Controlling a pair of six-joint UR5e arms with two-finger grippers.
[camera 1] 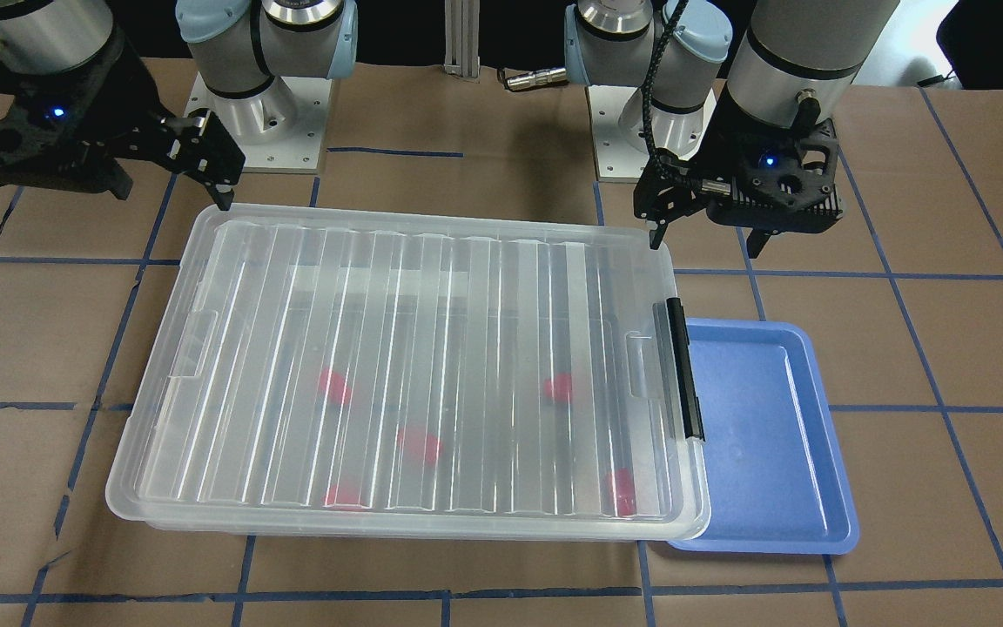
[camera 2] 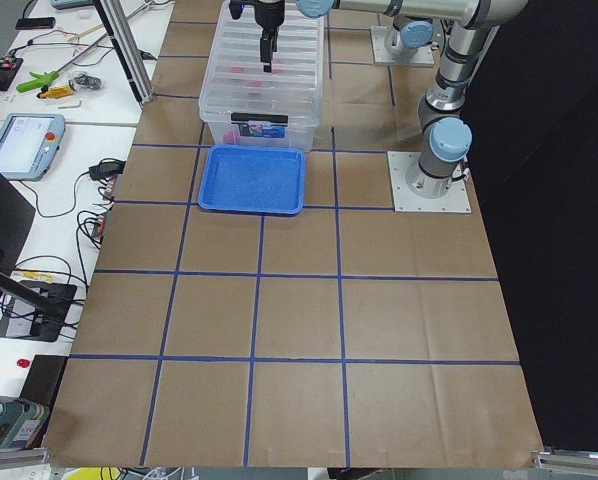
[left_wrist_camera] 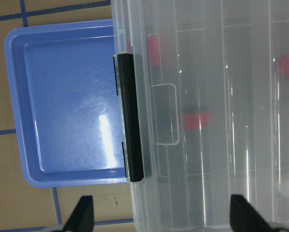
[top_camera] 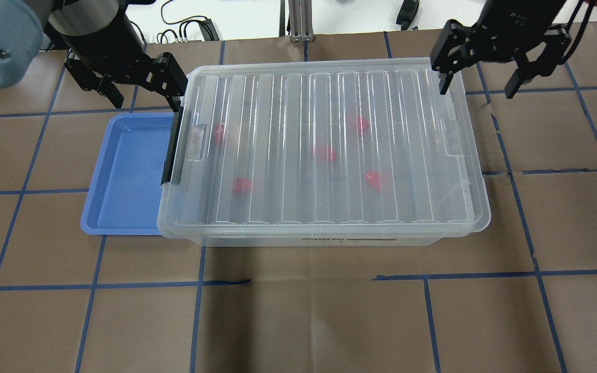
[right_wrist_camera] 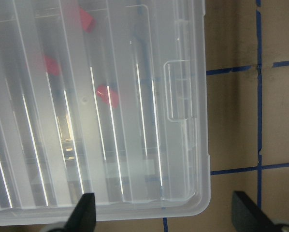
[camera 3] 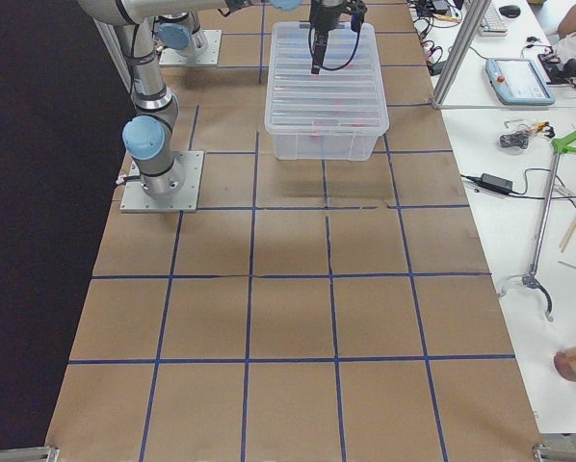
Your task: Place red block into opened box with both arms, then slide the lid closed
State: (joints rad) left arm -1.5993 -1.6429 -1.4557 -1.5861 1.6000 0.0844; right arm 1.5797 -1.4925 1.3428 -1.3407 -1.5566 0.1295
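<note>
The clear box [top_camera: 329, 241] stands mid-table with the ridged lid [top_camera: 329, 103] lying flat over its whole top. Several red blocks [top_camera: 324, 153] show blurred through the lid [camera 1: 432, 287], inside the box. A black latch [top_camera: 171, 150] sits at the short end by the blue tray. My left gripper [top_camera: 145, 96] hovers open above the box corner next to the latch, holding nothing. Over the opposite corner on the robot's side, my right gripper [top_camera: 477, 85] is also open and empty. The wrist views show each gripper [left_wrist_camera: 162, 215] [right_wrist_camera: 164, 215] with fingers spread wide over the lid.
A blue tray [top_camera: 122, 176] with nothing in it lies against the latch end of the box, partly under its rim. Brown paper with blue tape lines covers the table [top_camera: 298, 311]. Both arm bases [camera 1: 258, 131] [camera 1: 641, 139] stand just behind the box.
</note>
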